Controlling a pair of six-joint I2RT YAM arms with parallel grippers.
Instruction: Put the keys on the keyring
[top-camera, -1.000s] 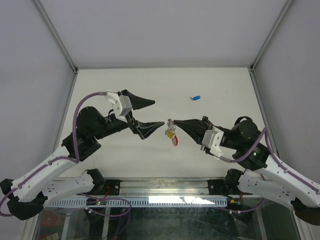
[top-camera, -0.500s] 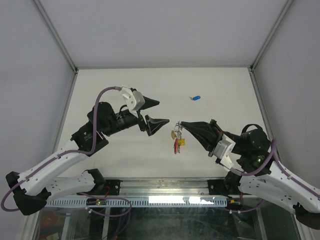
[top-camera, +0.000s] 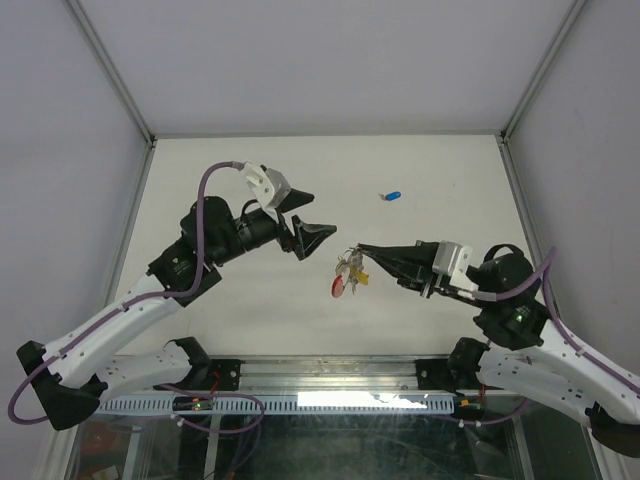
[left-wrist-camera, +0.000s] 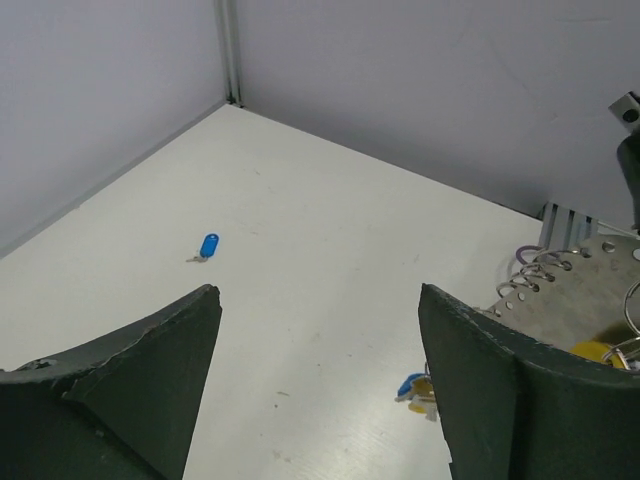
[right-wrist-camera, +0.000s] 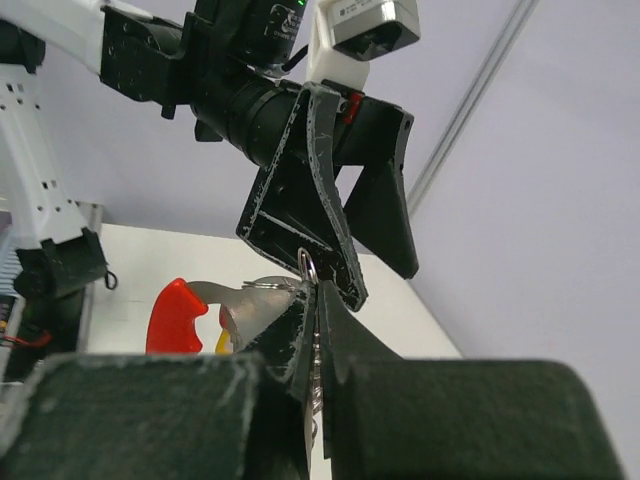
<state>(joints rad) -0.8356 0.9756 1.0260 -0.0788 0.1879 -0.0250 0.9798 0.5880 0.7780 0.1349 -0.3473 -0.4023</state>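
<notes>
My right gripper (top-camera: 362, 249) is shut on the thin silvery keyring (right-wrist-camera: 308, 268) and holds it above the table. A red-headed key (top-camera: 338, 288) and a yellow-headed key (top-camera: 357, 279) hang from it; the red head also shows in the right wrist view (right-wrist-camera: 172, 315). My left gripper (top-camera: 318, 214) is open and empty, just to the left of the ring and apart from it. A loose blue-headed key (top-camera: 393, 195) lies on the table at the back, also in the left wrist view (left-wrist-camera: 208, 245). The hanging keys show partly in the left wrist view (left-wrist-camera: 418, 386) beside the right finger.
White table (top-camera: 250, 170) with grey walls around and metal corner posts. A perforated metal plate and coiled wires (left-wrist-camera: 560, 290) show at the right of the left wrist view.
My right gripper has turned the ring with its keys, and the red key has swung left. My left gripper has moved down and back a little, staying open.
</notes>
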